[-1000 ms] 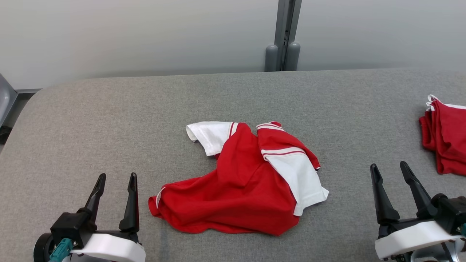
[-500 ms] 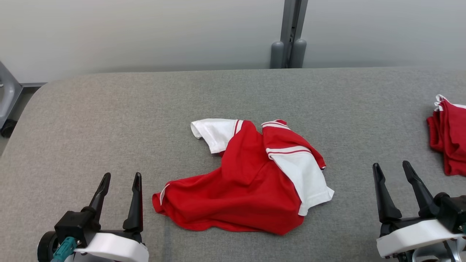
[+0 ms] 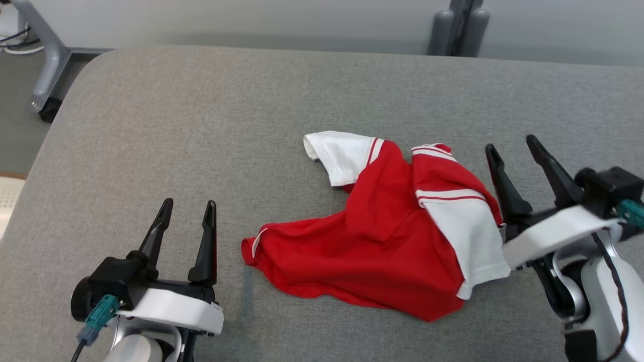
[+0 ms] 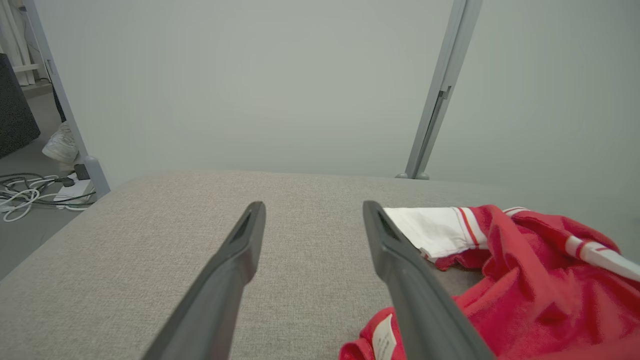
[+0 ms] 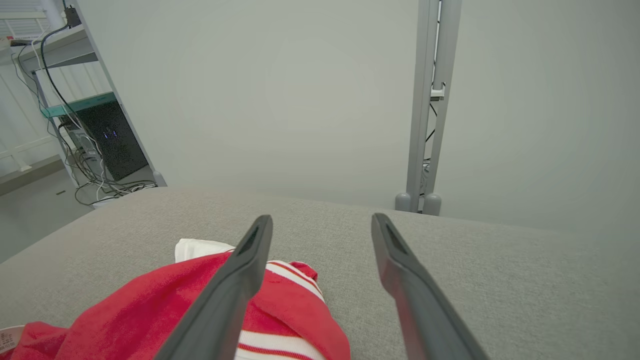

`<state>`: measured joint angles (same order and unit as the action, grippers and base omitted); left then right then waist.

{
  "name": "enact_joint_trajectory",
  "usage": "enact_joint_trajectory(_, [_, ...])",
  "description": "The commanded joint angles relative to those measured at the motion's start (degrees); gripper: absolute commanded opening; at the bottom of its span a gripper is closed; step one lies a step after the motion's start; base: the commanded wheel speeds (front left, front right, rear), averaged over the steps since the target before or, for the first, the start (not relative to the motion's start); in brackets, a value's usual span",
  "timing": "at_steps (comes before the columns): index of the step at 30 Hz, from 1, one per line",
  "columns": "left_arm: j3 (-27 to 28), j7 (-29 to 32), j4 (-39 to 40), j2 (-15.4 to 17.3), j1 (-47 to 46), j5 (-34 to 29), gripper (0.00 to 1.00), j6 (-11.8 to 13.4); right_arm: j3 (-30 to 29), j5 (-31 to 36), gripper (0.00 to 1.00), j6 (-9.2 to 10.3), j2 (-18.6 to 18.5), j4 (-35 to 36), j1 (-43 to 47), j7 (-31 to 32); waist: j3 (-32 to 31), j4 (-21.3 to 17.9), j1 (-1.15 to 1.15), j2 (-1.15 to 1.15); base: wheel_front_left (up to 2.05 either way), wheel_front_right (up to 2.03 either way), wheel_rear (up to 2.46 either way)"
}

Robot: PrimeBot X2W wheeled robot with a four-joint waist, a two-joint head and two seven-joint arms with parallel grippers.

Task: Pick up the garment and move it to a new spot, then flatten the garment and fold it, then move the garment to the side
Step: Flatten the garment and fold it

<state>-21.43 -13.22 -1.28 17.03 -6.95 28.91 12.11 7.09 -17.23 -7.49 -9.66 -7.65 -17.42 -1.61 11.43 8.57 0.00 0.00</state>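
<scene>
The garment (image 3: 387,236) is a red shirt with white sleeves and striped trim, lying crumpled on the grey padded table (image 3: 201,125). My left gripper (image 3: 187,209) stands open at the lower left, just left of the shirt's red hem, holding nothing. My right gripper (image 3: 513,146) is open beside the shirt's right white sleeve, above its edge, with nothing between its fingers. In the left wrist view the garment (image 4: 525,280) lies to the right of the open left gripper (image 4: 312,210). In the right wrist view the garment (image 5: 295,310) lies under and left of the open right gripper (image 5: 322,222).
A grey post with two rounded feet (image 3: 459,25) stands behind the table's far edge. A grey wheeled frame leg (image 3: 43,65) and cables sit on the floor at the far left. The table's left edge curves down near my left arm.
The head camera has swung left and down, so the whole scene shifted right. My right gripper has come in toward the shirt's right sleeve. The folded red pile at the right has left the view.
</scene>
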Motion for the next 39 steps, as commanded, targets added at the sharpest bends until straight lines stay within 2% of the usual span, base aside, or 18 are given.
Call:
enact_joint_trajectory(1, [-0.1,-0.4,-0.5,-0.3,-1.5,-0.2,1.0,-0.5,1.9,-1.3,1.0,-0.02,-0.9,-1.3,-2.9,0.7,2.9,2.7,0.0,0.0,0.0,0.0,0.0])
enact_joint_trajectory(11, [-0.7,-1.6,-4.7,-3.5,-6.3,-0.7,1.0,-3.1,19.5,-9.7,1.0,-0.02,-6.5,-16.6,-20.9,7.1,7.2,6.7,0.0,0.0,0.0,0.0,0.0])
enact_joint_trajectory(18, [-0.1,-1.9,-6.9,-5.3,-7.5,-1.4,1.0,-4.4,28.6,-16.0,1.0,-0.02,-8.3,-25.2,-25.6,10.9,7.6,7.7,0.0,0.0,0.0,0.0,0.0])
enact_joint_trajectory(19, [0.0,-2.0,-7.1,-5.5,-7.4,-1.4,1.0,-4.5,29.4,-16.9,0.56,-0.01,-8.4,-25.8,-25.9,10.8,7.6,7.5,0.0,0.0,0.0,0.0,0.0])
enact_joint_trajectory(20, [0.2,-2.0,-7.2,-5.7,-7.3,-1.6,1.0,-4.6,30.2,-17.8,0.37,-0.02,-8.5,-26.2,-25.9,10.7,7.6,7.3,0.0,0.0,0.0,0.0,0.0])
enact_joint_trajectory(21, [0.5,-2.0,-7.3,-5.8,-7.2,-1.7,1.0,-4.6,31.0,-18.7,0.0,-0.01,-8.6,-26.6,-25.9,10.7,7.5,7.1,0.0,0.0,0.0,0.0,0.0])
enact_joint_trajectory(25, [1.4,-2.0,-7.4,-6.1,-7.1,-2.5,1.0,-5.2,32.8,-22.3,0.0,-0.02,-9.2,-26.1,-25.7,8.4,7.2,6.1,0.0,0.0,0.0,0.0,0.0])
enact_joint_trajectory(29, [2.1,-2.0,-7.3,-6.3,-6.6,-3.4,1.0,-5.5,32.5,-24.8,0.0,-0.01,-10.2,-24.2,-24.0,3.0,6.7,4.9,0.0,0.0,0.0,0.0,0.0])
enact_joint_trajectory(35, [3.0,-2.0,-7.3,-6.4,-5.1,-3.8,1.0,-5.7,29.9,-26.0,0.0,-0.02,-11.7,-20.3,-19.2,-4.5,5.5,3.2,0.0,0.0,0.0,0.0,0.0])
enact_joint_trajectory(39, [3.6,-2.0,-7.0,-6.1,-4.1,-4.2,1.0,-5.7,25.2,-25.9,0.0,-0.02,-12.0,-15.5,-12.4,-10.2,4.7,1.6,0.0,0.0,0.0,0.0,0.0])
